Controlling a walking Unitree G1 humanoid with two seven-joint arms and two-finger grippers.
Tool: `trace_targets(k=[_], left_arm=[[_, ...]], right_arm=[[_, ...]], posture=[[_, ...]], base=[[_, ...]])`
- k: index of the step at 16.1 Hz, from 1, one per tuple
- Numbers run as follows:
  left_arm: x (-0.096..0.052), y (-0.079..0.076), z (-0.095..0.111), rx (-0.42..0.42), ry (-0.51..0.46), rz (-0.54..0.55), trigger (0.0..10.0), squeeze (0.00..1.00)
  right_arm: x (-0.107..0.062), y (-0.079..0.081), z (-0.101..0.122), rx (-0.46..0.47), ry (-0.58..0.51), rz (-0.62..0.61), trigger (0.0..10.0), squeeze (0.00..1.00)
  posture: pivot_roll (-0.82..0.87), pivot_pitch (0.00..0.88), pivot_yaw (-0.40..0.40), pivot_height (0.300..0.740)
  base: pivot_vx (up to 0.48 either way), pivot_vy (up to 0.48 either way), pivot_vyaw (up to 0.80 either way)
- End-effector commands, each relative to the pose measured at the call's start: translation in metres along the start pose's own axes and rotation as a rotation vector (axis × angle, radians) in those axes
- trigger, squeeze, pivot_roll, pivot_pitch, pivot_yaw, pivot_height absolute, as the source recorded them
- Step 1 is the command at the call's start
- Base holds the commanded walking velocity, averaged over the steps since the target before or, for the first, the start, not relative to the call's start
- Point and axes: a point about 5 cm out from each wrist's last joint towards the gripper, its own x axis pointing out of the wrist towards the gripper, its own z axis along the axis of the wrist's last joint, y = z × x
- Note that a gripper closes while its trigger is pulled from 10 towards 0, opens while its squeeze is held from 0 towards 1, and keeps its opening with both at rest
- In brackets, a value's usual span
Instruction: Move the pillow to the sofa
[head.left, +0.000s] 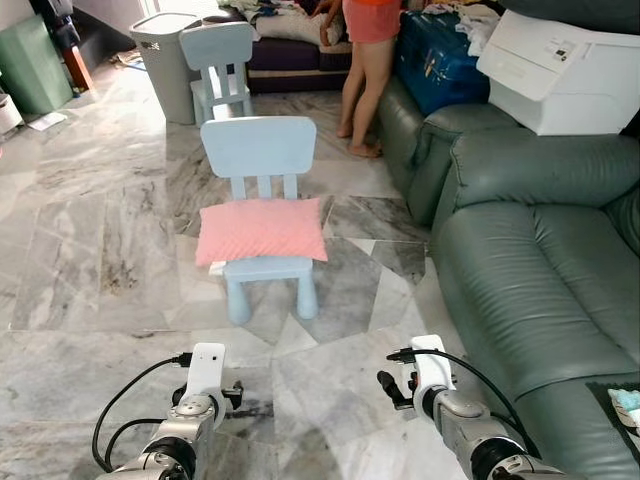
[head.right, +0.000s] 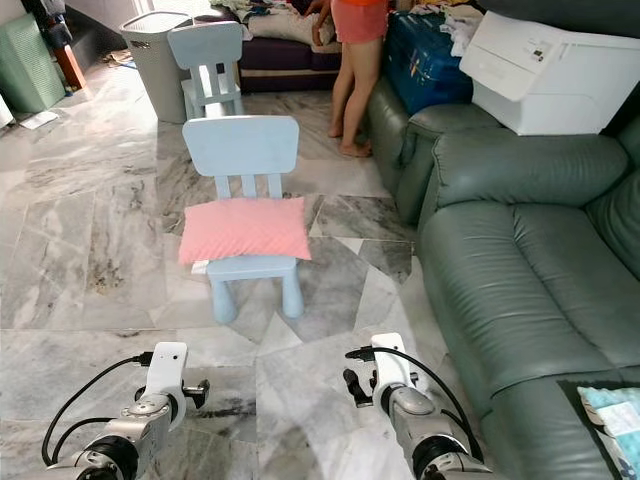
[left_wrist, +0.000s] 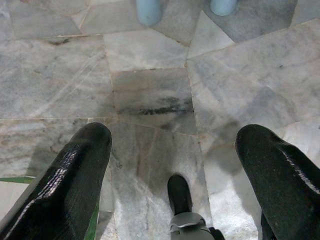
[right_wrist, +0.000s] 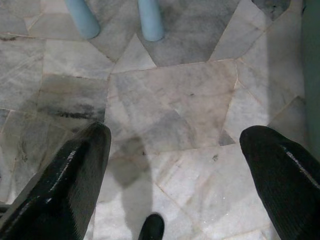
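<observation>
A pink pillow (head.left: 262, 230) lies flat on the seat of a small light-blue chair (head.left: 258, 150) that stands on the marble floor straight ahead. To the right of the chair runs the grey-green leather sofa (head.left: 530, 270). Both arms are held low in front of me, short of the chair. My left gripper (left_wrist: 172, 135) is open over bare floor, with the chair's legs (left_wrist: 149, 10) beyond its fingers. The right gripper (right_wrist: 175, 134) is also open and holds nothing, with chair legs (right_wrist: 150, 20) ahead of it and the sofa's edge to one side.
A second blue chair (head.left: 218, 65) and a grey bin (head.left: 165, 60) stand further back. A person (head.left: 365, 70) stands beside the sofa's far end. A blue case (head.left: 435, 60) and a white box (head.left: 560, 70) lie on the sofa's far part.
</observation>
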Motion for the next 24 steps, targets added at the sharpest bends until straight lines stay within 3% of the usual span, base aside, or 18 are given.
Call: trace_targets(k=[1, 14, 17, 24], left_arm=[[0.0000, 0.0019, -0.0001, 0.011, 0.000, 0.003, 10.0, 0.00], [-0.0001, 0.0034, -0.0003, -0.050, -0.008, -0.001, 10.0, 0.00], [-0.0001, 0.0029, -0.0002, -0.049, -0.006, -0.003, 10.0, 0.00], [-0.0001, 0.0031, -0.0011, -0.048, -0.002, -0.007, 10.0, 0.00]], right_arm=[[0.0003, 0.0005, 0.0016, 0.002, -0.005, 0.004, 10.0, 0.00], [0.0002, -0.0002, 0.0016, 0.005, -0.004, 0.004, 10.0, 0.00], [0.0001, -0.0006, 0.0019, 0.002, -0.004, 0.003, 10.0, 0.00], [0.0003, 0.0008, 0.0016, 0.005, -0.006, 0.005, 10.0, 0.00]], posture=[[-0.17, 0.000, -0.023, 0.740], [-0.18, 0.000, -0.025, 0.740], [-0.18, 0.000, -0.025, 0.740], [-0.18, 0.000, -0.025, 0.740]], base=[[0.000, 0.000, 0.00], [0.000, 0.000, 0.00], [0.000, 0.000, 0.50], [0.369, 0.241, 0.07]])
